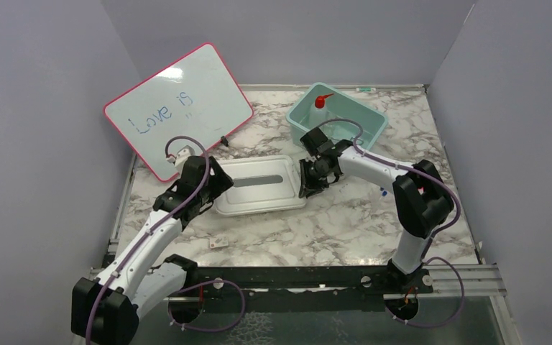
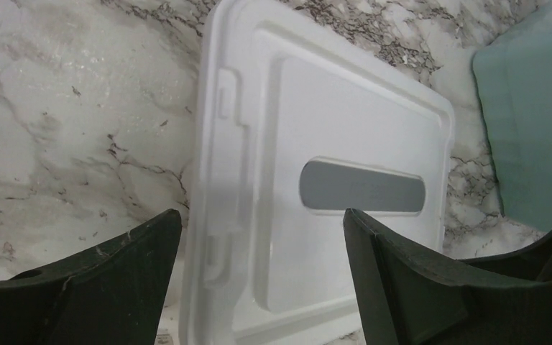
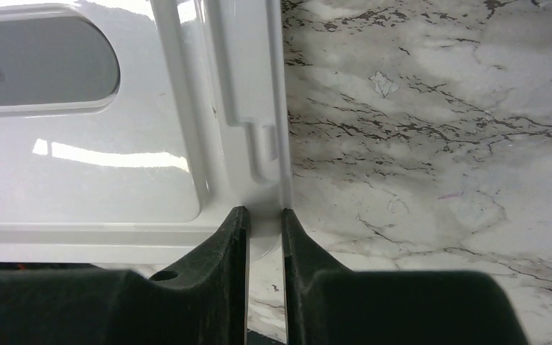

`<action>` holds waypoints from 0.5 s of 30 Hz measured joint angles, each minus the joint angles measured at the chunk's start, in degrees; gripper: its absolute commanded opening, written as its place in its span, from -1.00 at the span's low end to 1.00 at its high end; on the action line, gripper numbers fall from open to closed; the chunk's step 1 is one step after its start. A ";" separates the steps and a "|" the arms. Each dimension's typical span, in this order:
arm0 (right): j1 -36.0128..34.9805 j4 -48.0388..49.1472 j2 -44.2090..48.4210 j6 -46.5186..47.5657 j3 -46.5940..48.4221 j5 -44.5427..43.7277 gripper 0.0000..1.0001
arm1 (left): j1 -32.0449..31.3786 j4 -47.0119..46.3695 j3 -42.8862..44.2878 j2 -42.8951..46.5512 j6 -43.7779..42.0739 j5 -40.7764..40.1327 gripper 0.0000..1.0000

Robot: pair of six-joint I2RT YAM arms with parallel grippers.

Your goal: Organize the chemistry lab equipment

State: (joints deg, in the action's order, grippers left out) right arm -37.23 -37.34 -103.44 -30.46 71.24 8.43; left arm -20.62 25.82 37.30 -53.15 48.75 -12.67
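Note:
A white plastic lid (image 1: 259, 183) with a grey handle slot lies flat at the table's middle. My right gripper (image 1: 307, 185) is shut on the lid's right rim; in the right wrist view its fingers (image 3: 262, 212) pinch the rim of the lid (image 3: 115, 158). My left gripper (image 1: 215, 188) is open at the lid's left edge; in the left wrist view its jaws (image 2: 262, 215) stand wide apart above the lid (image 2: 352, 108). A clear squeeze bottle with a red nozzle (image 1: 320, 111) stands in the teal bin (image 1: 374, 115). Forceps, tweezers, brush, red stick and rod are not in view.
The pink-framed whiteboard (image 1: 180, 108) leans at the back left. A small pale piece (image 1: 218, 244) lies on the marble near the front. A small dark item (image 1: 224, 140) lies by the whiteboard's corner. The teal bin's side shows in the left wrist view (image 2: 532, 108).

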 measured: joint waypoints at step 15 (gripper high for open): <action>2.05 3.45 0.35 -7.30 -2.14 9.42 -0.99 | 0.04 -6.10 -8.63 4.39 10.51 7.08 0.14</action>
State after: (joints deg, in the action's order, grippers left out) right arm -35.18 -33.89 -103.09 -37.76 69.10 17.85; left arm -20.58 19.73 28.67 -48.75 59.27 -5.58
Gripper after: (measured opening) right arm 0.219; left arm 0.706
